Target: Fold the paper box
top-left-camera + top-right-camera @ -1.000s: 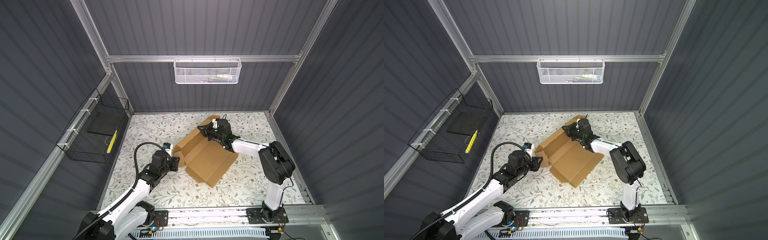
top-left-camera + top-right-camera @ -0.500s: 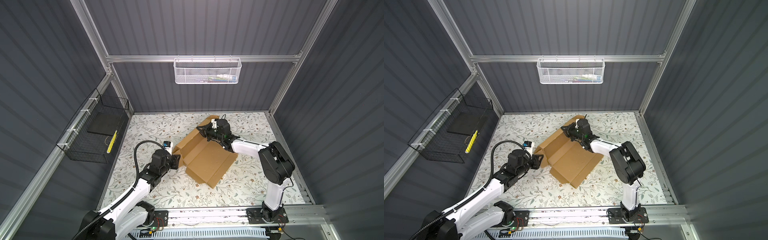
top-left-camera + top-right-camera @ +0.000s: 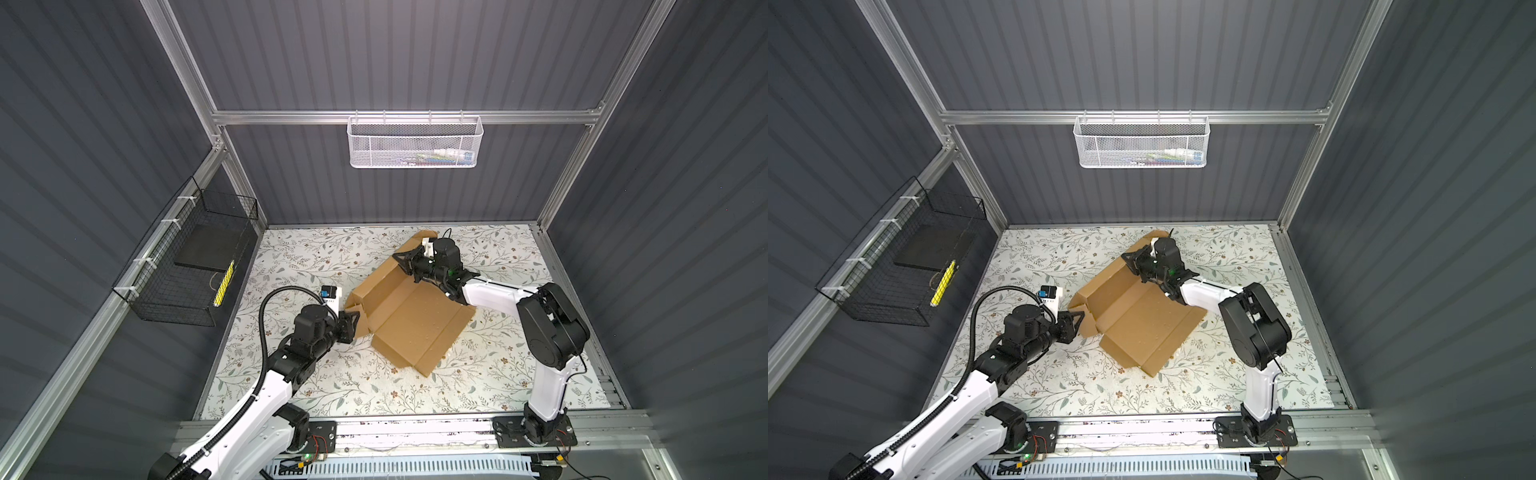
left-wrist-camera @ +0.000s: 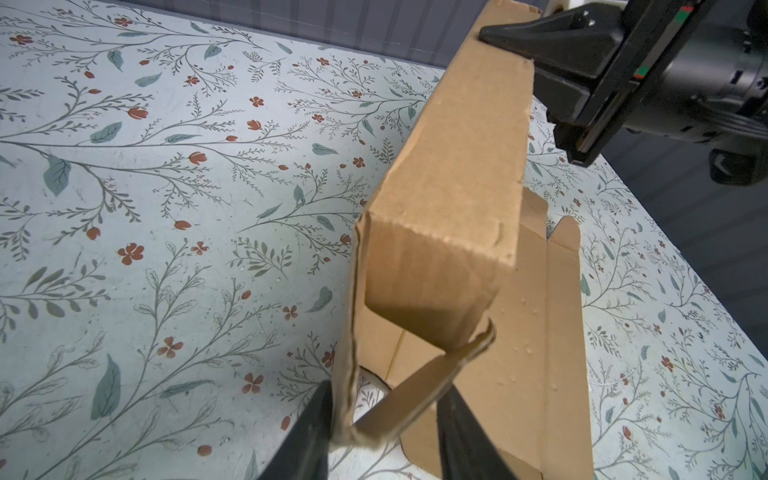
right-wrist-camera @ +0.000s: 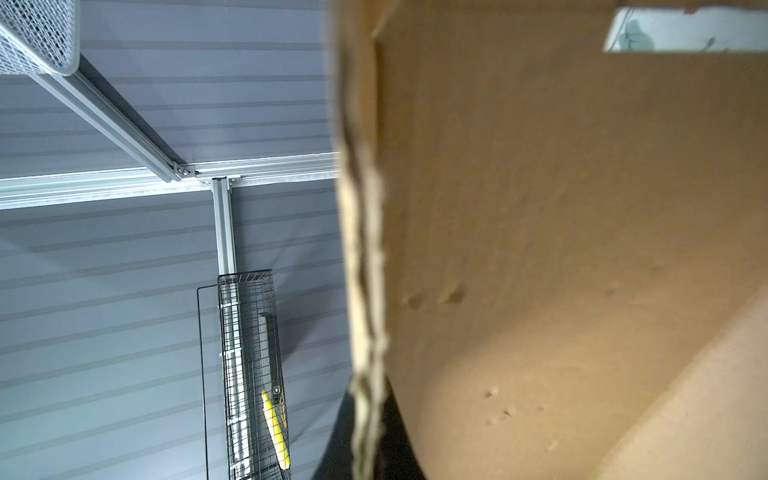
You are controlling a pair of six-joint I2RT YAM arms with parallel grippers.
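The paper box (image 3: 415, 324) (image 3: 1142, 320) is brown cardboard, half formed, lying open in the middle of the floral table. Its far-left long wall (image 4: 449, 187) stands upright. My left gripper (image 3: 353, 324) (image 3: 1077, 322) is at the box's near-left corner. In the left wrist view its jaws (image 4: 382, 395) stand apart around a bent V of corner flaps that touches both fingers. My right gripper (image 3: 405, 259) (image 3: 1131, 259) (image 4: 528, 66) is shut on the far end of that upright wall. The right wrist view shows the wall's edge (image 5: 368, 249) pinched between its dark fingers (image 5: 399, 440).
A white mesh basket (image 3: 415, 143) hangs on the back wall. A black wire basket (image 3: 187, 266) hangs on the left wall. The metal rail (image 3: 415, 432) with both arm bases runs along the table's front edge. The right arm's elbow (image 3: 548, 324) stands just right of the box.
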